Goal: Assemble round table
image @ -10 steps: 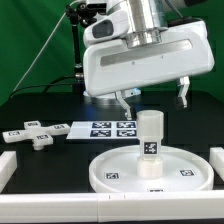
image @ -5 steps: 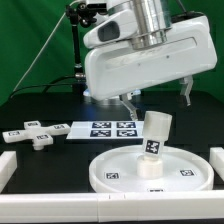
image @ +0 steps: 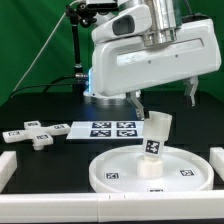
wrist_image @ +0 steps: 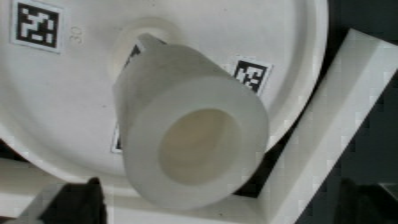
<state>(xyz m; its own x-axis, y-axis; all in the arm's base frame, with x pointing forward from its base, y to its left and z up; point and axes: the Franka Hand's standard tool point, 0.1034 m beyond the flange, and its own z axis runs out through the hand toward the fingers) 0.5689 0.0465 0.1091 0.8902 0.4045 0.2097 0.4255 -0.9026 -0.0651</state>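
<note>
Exterior view: my claw (image: 167,104), fingers spread and holding nothing, hangs over the leg (image: 152,143), which stands mid-disc (image: 104,176), long axis leaning toward one o'clock; from my claw the leg lies between six and seven o'clock, apart

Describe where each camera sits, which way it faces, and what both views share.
Exterior view: off the arm, low, facing the disc, leg and open end effector above.
Wrist view: on the wrist, looking down the leg onto the disc; two dark fingers show at the bottom corners.
Both share the leg and disc.
</note>
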